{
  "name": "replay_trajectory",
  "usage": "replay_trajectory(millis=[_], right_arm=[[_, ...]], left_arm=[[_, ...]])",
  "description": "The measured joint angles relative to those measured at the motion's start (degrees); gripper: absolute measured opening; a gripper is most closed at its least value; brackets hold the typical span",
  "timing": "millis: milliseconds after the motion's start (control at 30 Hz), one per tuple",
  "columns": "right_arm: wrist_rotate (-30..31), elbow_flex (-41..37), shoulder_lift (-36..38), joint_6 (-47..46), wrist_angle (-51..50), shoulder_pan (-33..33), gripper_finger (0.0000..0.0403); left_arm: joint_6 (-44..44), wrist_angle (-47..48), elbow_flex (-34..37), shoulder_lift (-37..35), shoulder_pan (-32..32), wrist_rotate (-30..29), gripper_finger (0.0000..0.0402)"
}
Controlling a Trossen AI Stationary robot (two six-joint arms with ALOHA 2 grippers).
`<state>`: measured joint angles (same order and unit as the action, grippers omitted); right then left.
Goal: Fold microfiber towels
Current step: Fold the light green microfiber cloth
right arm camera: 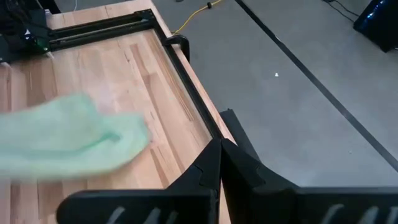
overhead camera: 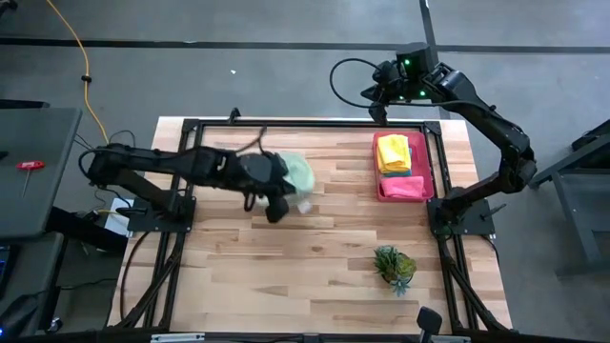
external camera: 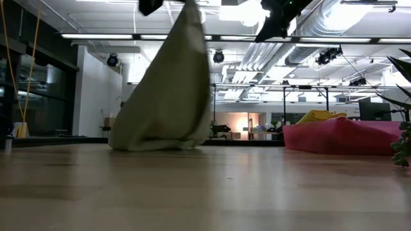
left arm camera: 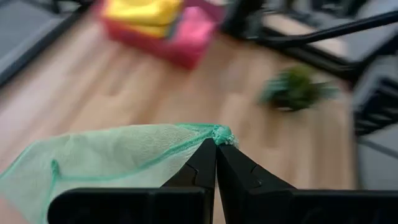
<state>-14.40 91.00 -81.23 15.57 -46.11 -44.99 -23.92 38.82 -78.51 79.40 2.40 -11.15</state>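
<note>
High view: the left gripper [overhead camera: 276, 205] is over mid-table with a pale green towel [overhead camera: 297, 173]; the right gripper [overhead camera: 379, 103] waits raised above the table's far edge. The pink tray [overhead camera: 428, 167] holds the yellow towel [overhead camera: 392, 150] and a pink towel [overhead camera: 405, 189].

Low view: the green towel [external camera: 168, 96] hangs from above, hem touching the table [external camera: 205, 192].

Left wrist view: fingers [left arm camera: 199, 168] closed, pinching the towel's corner [left arm camera: 221, 134].

Right wrist view: closed, empty.

Judgement: this towel is unfolded and the tray's towels are apparently already folded.
</note>
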Motion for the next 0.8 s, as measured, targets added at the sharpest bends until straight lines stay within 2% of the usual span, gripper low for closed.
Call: replay_trajectory(millis=[100,167,300,433,533,600,733,800], right_arm=[[-0.06,0.0,0.0,0.15,-0.71,0.0,0.0],[-0.04,0.0,0.0,0.15,-1.29,0.0,0.0],[-0.04,0.0,0.0,-0.05,-2.39,0.0,0.0],[-0.56,0.0,0.0,-0.95,-4.04,0.02,0.0],[-1.09,0.0,0.0,-3.09,-5.39,0.04,0.0],[-2.24,0.0,0.0,-4.43,-6.95,0.04,0.0],[-7.95,0.0,0.0,-5.16,-11.19,0.27,0.0],[-9.29,0.0,-0.11,-5.16,-12.83,1.14,0.0]], left_arm=[[-0.45,-0.05,-3.03,2.86,-1.96,2.19,0.0],[0.67,1.74,-4.79,3.71,-1.81,1.21,0.0],[3.3,8.5,-5.65,3.51,2.59,-8.21,0.0],[3.95,17.52,-5.65,2.86,10.57,-18.4,0.0],[5.63,20.49,-4.16,2.89,17.61,-22.55,0.0],[4.59,20.99,-2.71,2.92,22.35,-20.85,0.0],[2.52,21.32,1.74,2.95,28.48,-9.7,0.0],[2.52,20.99,5.06,2.95,29.55,-6.66,0.0]])
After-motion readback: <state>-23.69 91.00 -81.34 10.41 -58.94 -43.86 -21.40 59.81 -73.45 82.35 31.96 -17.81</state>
